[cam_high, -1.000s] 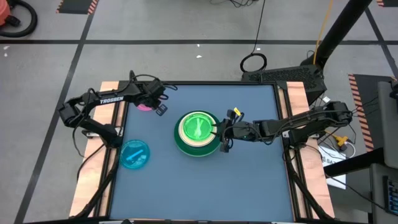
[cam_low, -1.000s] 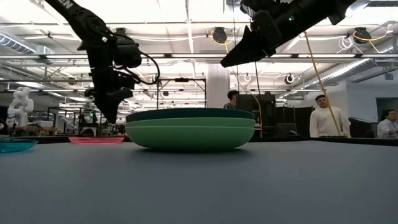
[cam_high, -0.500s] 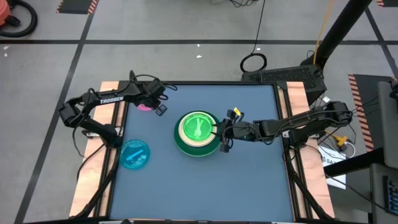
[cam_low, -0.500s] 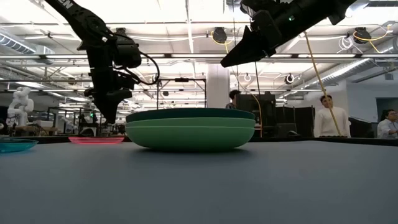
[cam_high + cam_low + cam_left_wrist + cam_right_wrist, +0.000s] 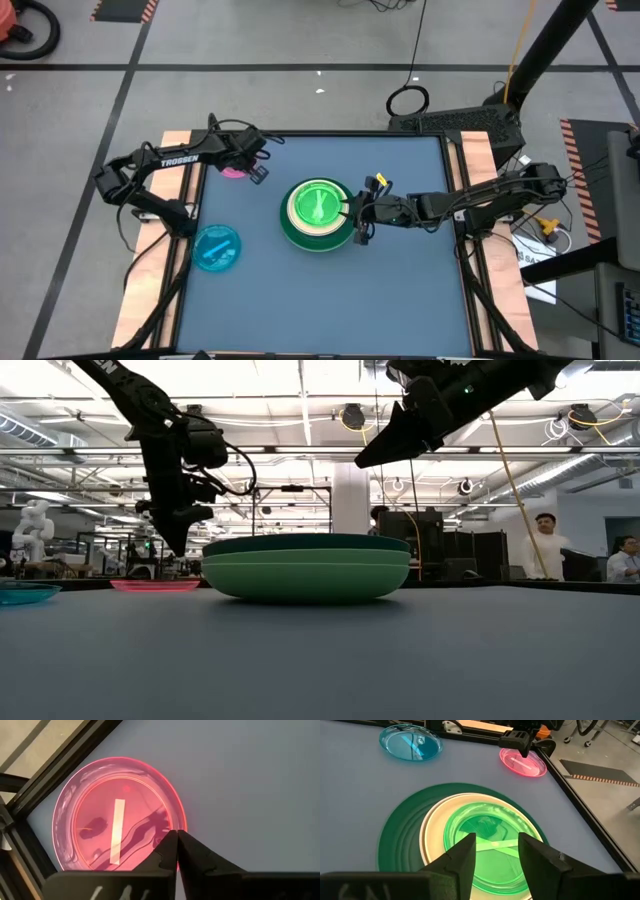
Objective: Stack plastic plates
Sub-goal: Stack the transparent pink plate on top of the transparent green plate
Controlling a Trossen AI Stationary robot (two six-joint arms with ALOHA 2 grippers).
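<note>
A stack of plates [image 5: 318,213] sits mid-table: large green plates below [image 5: 305,565], a cream plate [image 5: 432,827] in them, and a translucent green striped plate [image 5: 485,847] on top. My right gripper [image 5: 496,842] hangs open above the stack's right side [image 5: 362,462] and touches nothing. A small pink plate [image 5: 100,830] lies flat near the far left corner. My left gripper [image 5: 176,834] is shut and hovers over that plate's rim, clear of it in the low view [image 5: 180,548]. A small blue plate [image 5: 216,247] lies flat at the left edge.
The table's black frame rail [image 5: 60,765] runs close beside the pink plate. Bare blue-grey table surface [image 5: 400,290] spreads over the near and right parts. People stand in the room beyond the far edge [image 5: 545,545].
</note>
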